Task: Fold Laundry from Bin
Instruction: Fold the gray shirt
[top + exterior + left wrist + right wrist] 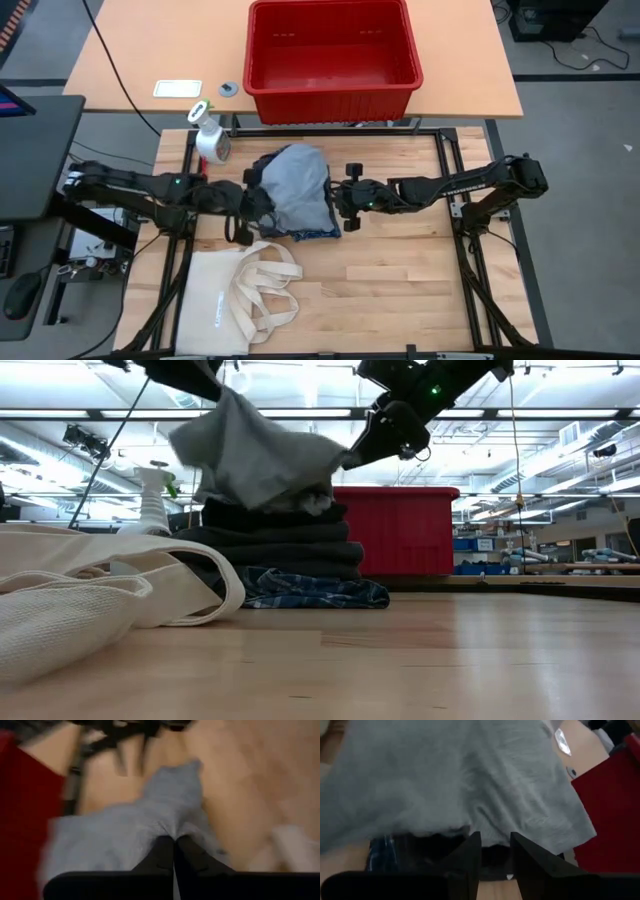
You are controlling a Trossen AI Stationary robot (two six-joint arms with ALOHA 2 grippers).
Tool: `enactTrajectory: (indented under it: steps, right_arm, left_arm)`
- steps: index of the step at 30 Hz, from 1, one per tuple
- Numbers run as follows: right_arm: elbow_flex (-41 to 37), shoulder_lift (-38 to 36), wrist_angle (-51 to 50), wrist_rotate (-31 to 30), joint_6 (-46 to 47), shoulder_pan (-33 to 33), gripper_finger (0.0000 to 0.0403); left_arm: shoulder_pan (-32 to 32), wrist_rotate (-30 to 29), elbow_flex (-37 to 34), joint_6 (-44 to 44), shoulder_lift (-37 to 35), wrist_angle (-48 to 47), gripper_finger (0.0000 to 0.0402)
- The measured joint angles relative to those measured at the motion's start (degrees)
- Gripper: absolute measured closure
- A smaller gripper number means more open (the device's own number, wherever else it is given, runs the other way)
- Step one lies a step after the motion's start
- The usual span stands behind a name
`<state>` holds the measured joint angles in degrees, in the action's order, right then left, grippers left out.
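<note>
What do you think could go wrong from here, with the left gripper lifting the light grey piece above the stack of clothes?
1. The left gripper is shut on a small pinch of the light grey piece; the cloth might slip free.
2. The right gripper is part open at the opposite edge just above the folded stack, so lowering could drag the stack askew.
3. The spray bottle stands close beside the left arm and could be knocked over.
</note>
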<state>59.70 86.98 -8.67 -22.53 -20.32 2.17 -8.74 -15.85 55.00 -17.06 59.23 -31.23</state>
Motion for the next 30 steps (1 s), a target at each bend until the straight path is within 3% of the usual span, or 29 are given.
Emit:
enactTrajectory:
  steps: [4,8,14,22,26,30]
  right_arm:
    - [0.0,0.0,0.9,0.4,0.1,0.0,0.0289]
    - [0.0,0.0,2.5,3.2,-0.1,-0.4,0.0289]
    - [0.0,0.0,3.0,3.6,-0.3,-0.8,0.0289]
    - [0.0,0.0,1.4,4.6,0.7,-1.0,0.0289]
    - [0.0,0.0,1.2,11.9,2.2,-2.7,0.0289]
    - [0.0,0.0,-1.5,14.6,4.2,-5.0,0.0289]
  left_arm:
    - [-0.5,7.4,-1.3,7.1,3.5,-0.4,0.0397]
    - [-0.4,8.0,-4.3,7.1,10.3,2.8,0.0395]
    - [0.0,-0.9,-4.0,6.6,16.8,2.8,0.0343]
    - [-1.8,3.6,1.6,9.2,10.1,-9.2,0.0245]
    - [-2.1,3.6,1.8,11.2,4.8,-10.6,0.0226]
    - [-1.9,1.4,1.8,15.4,1.5,-14.7,0.0224]
